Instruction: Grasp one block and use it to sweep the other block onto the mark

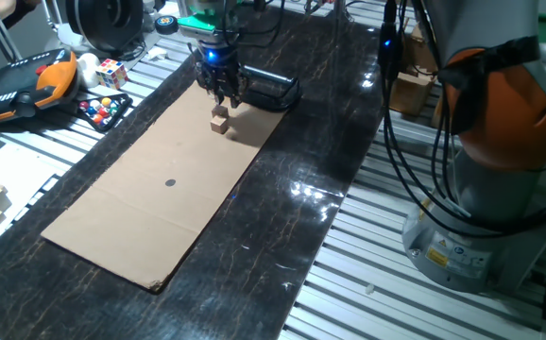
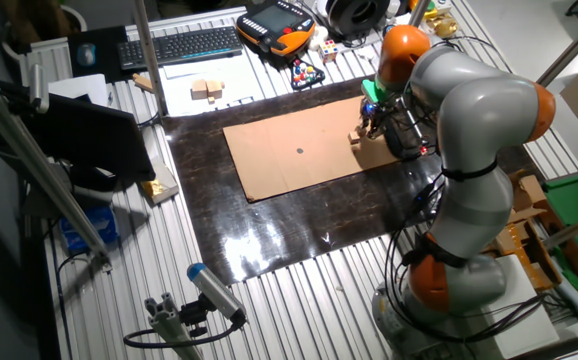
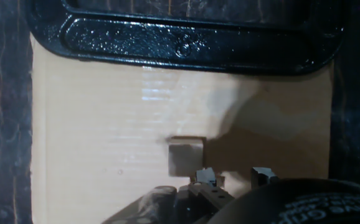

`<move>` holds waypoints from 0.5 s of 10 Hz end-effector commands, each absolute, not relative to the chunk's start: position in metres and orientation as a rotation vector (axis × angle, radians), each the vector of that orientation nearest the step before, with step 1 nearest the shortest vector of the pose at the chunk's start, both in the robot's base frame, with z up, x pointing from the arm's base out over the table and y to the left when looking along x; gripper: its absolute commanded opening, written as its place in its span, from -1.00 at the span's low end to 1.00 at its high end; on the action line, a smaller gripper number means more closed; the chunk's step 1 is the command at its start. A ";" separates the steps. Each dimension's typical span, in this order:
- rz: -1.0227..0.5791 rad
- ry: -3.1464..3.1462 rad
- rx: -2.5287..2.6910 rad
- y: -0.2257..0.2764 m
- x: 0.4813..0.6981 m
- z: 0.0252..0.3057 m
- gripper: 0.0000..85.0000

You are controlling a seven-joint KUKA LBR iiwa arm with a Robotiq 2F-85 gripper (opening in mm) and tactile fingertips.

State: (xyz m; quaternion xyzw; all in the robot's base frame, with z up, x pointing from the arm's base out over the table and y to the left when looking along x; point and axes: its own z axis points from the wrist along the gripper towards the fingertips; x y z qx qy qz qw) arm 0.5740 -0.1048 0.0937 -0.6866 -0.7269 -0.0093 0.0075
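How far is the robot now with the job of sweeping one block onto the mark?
Nothing looks done yet. The mark on the cardboard is bare, and the wooden blocks sit far from it, near the black clamp. In hand: the tool hangs right above the blocks; the hand view shows one block beside the fingertips, not between them. Whether it grips anything is unclear. Grasping and sweeping are left.

Black frame [image 1: 271, 87] crowds claw [image 1: 222, 94] (rear side); cardboard [image 1: 160, 203] forward open.
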 end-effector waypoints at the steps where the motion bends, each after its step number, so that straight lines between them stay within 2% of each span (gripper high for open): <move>1: -0.033 -2.276 -2.146 -0.107 0.576 0.093 -0.11; 5: -0.040 -2.278 -2.135 -0.108 0.585 0.086 -0.09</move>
